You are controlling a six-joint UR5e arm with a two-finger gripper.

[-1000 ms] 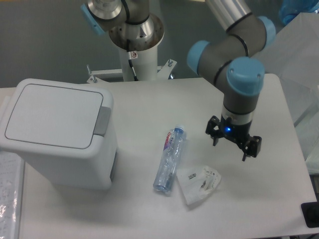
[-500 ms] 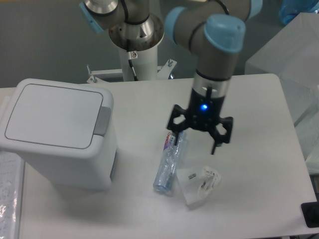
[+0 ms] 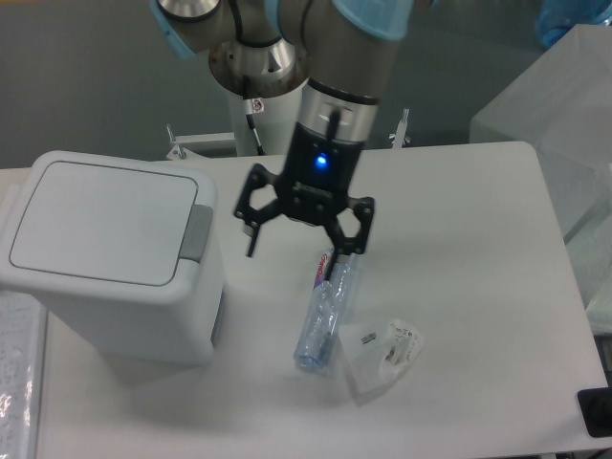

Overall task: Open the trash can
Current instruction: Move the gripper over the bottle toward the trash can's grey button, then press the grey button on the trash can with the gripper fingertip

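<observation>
While the gripper [image 3: 297,243] hangs with jaws wide apart, aim one finger at the bin's [image 3: 115,316] grey tab [image 3: 198,232] and push.

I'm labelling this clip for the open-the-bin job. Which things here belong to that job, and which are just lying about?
Part of the job:
- trash can, lid shut
- its grey push-button tab
- gripper, open, holding nothing, in the air between the can and the bottle

Just lying about:
- clear plastic bottle, on its side
- crumpled clear wrapper beside the bottle
</observation>
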